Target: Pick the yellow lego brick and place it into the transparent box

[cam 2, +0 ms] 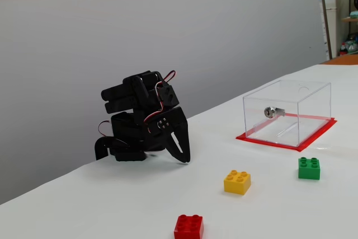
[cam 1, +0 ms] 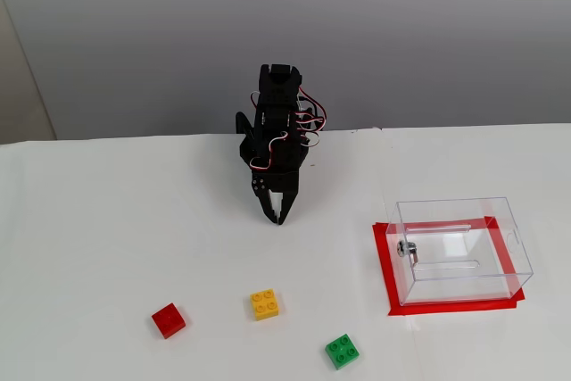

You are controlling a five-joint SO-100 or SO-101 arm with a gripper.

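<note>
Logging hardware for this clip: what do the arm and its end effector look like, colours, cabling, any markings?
The arm is all black, built from blocky plastic segments. Thin red, white and dark wires loop loosely around its upper joints. The end effector is also black, with two tapering pointed fingers. A small round screw cluster shows on the side of it in a fixed view. No logos or markings are visible.

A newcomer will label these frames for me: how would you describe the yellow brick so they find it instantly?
Start at the transparent box on its red mat, at the right of a fixed view. On the white table lie three small studded bricks; the yellow lego brick is the middle one, between the red brick and the green brick.
</note>
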